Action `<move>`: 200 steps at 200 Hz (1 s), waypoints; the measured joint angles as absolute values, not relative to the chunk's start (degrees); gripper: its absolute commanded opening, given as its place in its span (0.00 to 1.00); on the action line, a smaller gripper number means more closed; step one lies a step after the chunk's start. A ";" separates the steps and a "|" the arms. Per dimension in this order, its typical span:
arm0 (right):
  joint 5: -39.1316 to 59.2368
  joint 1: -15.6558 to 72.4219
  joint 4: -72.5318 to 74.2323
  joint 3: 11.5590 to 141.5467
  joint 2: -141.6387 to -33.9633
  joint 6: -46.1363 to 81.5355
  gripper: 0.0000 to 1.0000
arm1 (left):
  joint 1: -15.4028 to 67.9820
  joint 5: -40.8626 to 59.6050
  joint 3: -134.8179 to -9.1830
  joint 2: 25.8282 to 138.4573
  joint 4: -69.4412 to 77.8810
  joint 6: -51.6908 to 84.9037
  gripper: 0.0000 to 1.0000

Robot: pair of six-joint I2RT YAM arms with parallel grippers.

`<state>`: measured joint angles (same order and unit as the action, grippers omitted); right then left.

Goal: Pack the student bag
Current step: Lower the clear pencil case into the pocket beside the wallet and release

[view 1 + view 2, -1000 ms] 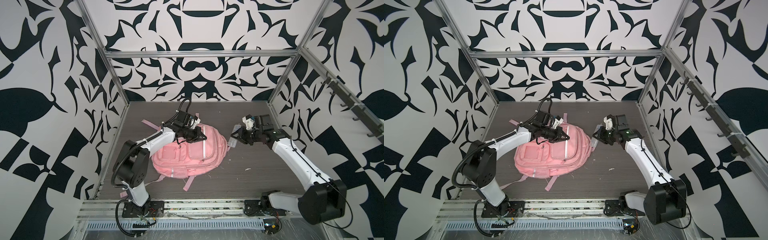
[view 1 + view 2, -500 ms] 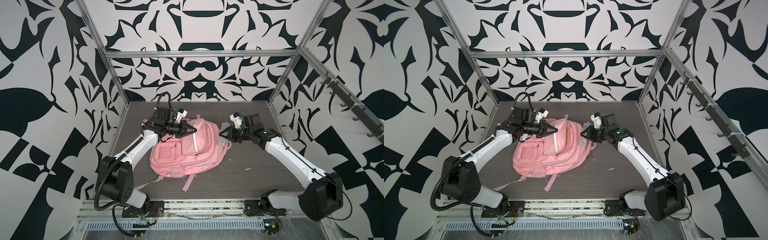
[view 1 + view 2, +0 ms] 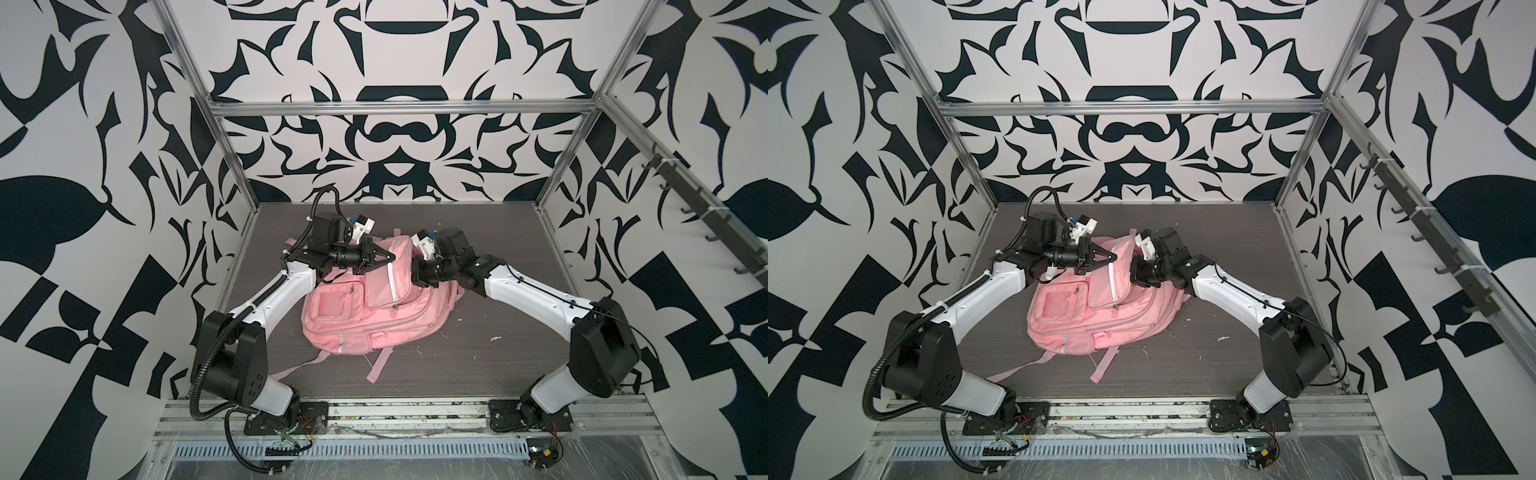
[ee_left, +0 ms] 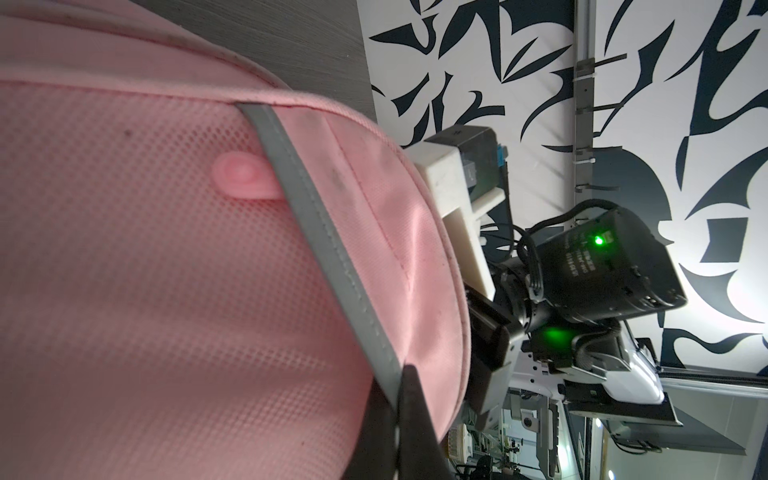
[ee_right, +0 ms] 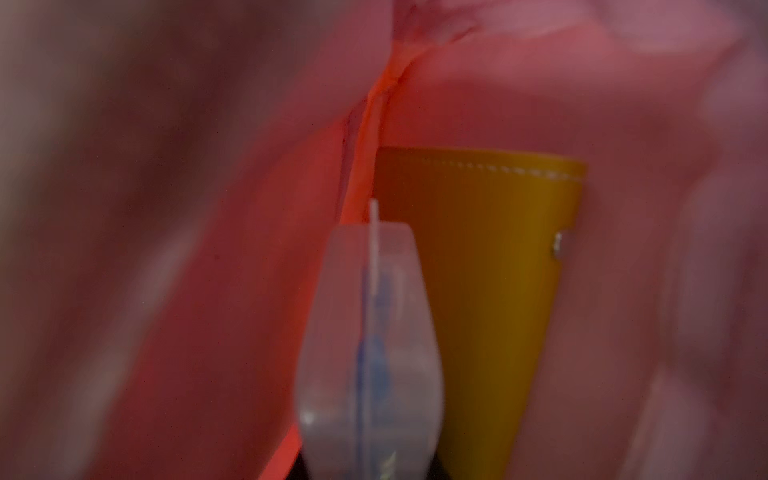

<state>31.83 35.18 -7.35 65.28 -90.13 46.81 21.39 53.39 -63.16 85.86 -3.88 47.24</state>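
- We see the large pink fabric student bag (image 3: 365, 316) lying on the dark grey wood-grain counter (image 3: 498, 332), about midway between the two arms. Its pink straps (image 3: 380, 365) trail toward the near edge.
- The left claw (image 3: 388, 258) sits at the bag's far upper edge with its black fingers (image 4: 419, 432) pressed together. They pinch the fabric right by a grey reflective strip (image 4: 324, 232).
- In both top views that pinched edge stands raised above the rest of the bag.
- The right claw (image 3: 417, 277) reaches in from the right side under the lifted part. In both top views pink fabric hides its tips.
- In the right wrist view we make out a clear plastic piece with a blue and white streak inside (image 5: 370, 353), centred just ahead of the claw. The picture is blurred, so we can only say the claw seems to pinch it.
- Just beside that piece, against the pink lining, stands a mustard-yellow stitched pouch (image 5: 490, 291). We cannot tell whether the two touch.
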 measured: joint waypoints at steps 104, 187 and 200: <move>30.17 35.14 -9.63 67.88 -90.78 44.66 0.58 | 20.95 53.36 -63.16 85.86 -1.72 48.69 0.00; 26.48 35.14 -15.22 68.60 -84.68 41.82 0.58 | 18.87 54.76 -61.76 85.89 0.25 48.75 0.00; 26.26 35.14 -15.20 68.55 -84.01 41.60 0.58 | 18.81 54.92 -61.67 85.93 0.21 48.36 0.00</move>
